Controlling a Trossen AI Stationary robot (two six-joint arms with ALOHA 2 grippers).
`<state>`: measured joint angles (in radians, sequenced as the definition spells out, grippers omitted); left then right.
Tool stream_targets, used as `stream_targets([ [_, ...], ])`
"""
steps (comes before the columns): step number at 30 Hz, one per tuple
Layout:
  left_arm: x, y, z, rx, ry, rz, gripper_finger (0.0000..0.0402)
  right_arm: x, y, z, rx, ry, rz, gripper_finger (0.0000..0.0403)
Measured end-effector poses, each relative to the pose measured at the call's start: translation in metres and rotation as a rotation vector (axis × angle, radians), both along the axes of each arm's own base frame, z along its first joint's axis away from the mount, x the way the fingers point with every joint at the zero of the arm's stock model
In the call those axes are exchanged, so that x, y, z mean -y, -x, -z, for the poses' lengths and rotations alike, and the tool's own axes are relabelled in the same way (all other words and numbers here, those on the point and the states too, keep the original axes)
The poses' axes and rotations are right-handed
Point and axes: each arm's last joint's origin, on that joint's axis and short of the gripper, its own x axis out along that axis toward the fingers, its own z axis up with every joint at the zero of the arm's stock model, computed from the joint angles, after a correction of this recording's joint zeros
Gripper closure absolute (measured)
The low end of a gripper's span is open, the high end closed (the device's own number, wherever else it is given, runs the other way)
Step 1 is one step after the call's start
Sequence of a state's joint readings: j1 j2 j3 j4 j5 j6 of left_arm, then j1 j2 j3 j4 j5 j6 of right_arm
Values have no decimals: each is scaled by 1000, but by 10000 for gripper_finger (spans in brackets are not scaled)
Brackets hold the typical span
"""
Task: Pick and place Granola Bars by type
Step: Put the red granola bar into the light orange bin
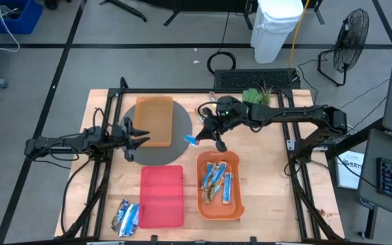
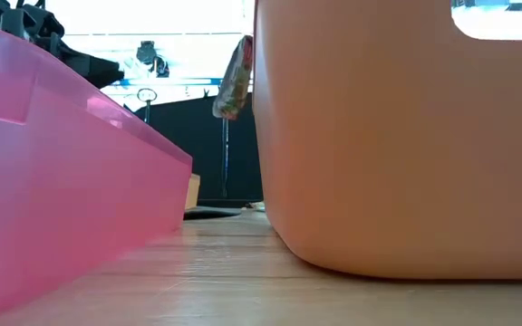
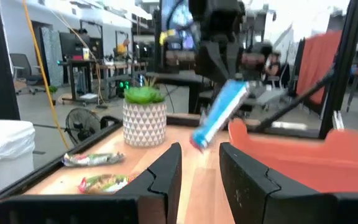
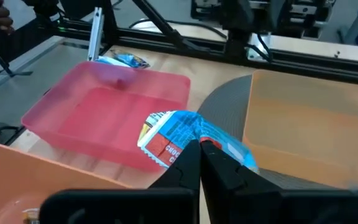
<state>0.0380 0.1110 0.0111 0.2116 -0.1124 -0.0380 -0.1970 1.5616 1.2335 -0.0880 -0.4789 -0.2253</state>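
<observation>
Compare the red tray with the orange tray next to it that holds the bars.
The red tray is flat, rectangular and looks empty; the orange tray beside it is a rounder tub holding several granola bars. The red tray's walls look lower in the right wrist view. Both rest on the wooden table, near its front edge.

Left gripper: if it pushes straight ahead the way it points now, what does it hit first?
Probably the blue granola bar hanging from the right gripper, directly ahead of the left gripper; depth is unclear, so it may pass just short.

The pale wooden bench (image 1: 271,170) carries a grey round mat (image 1: 156,148), a red rectangular tray (image 1: 162,195), an orange tray (image 1: 218,186) and foil-wrapped bars (image 1: 126,218) near-left.
</observation>
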Motion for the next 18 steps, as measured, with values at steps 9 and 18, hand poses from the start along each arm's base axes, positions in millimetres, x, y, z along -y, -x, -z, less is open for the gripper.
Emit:
stream_targets([
  [9, -2, 2, -10, 116, 95, -42, 289, 1, 0, 5, 31, -7, -15, 403],
  [18, -6, -5, -3, 63, 181, -181, 289, 1, -1, 7, 106, -6, -39, 403],
])
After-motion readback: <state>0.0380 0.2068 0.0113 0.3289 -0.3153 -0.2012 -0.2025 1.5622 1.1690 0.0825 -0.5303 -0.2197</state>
